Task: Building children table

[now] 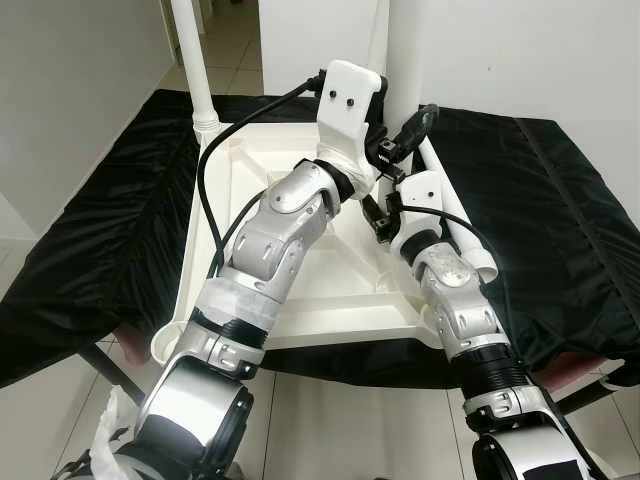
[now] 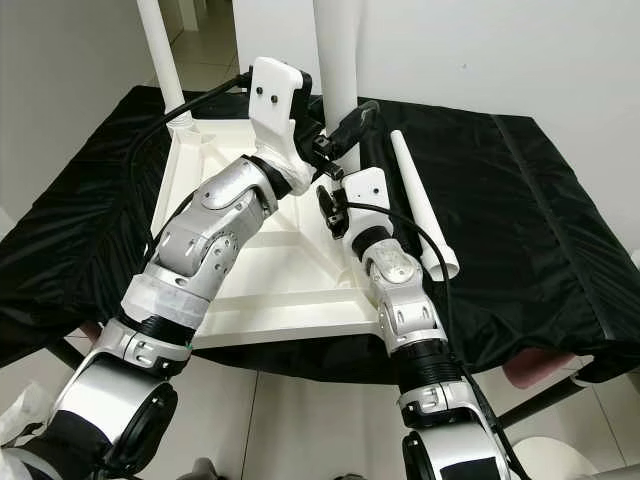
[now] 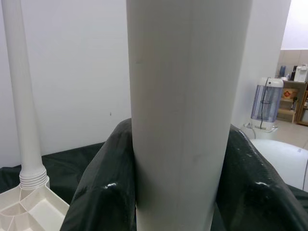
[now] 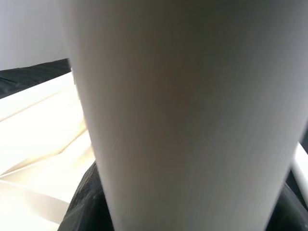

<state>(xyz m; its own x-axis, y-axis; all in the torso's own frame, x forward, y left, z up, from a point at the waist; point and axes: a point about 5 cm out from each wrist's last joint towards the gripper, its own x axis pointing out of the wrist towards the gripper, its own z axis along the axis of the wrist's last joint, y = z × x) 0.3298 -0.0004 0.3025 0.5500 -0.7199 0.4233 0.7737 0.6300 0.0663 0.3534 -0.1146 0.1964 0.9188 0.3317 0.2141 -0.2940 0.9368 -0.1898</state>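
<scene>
arms [image 1: 275,235]: silver jointed shells, black ribbed collars | wrists [image 1: 345,95]: white housings, two dark screws on left | cables [image 1: 205,200]: black, looping along both arms | fingers [image 3: 103,192]: glossy black

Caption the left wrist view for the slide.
Left gripper black fingers clasp an upright white plastic table leg; another screwed-in white leg stands on the upturned tabletop.

One white tabletop [image 2: 260,290] lay upside down; four white legs counted: three standing upright [image 2: 160,50] [image 2: 335,60], one loose [image 2: 420,205] right of the claws.
</scene>
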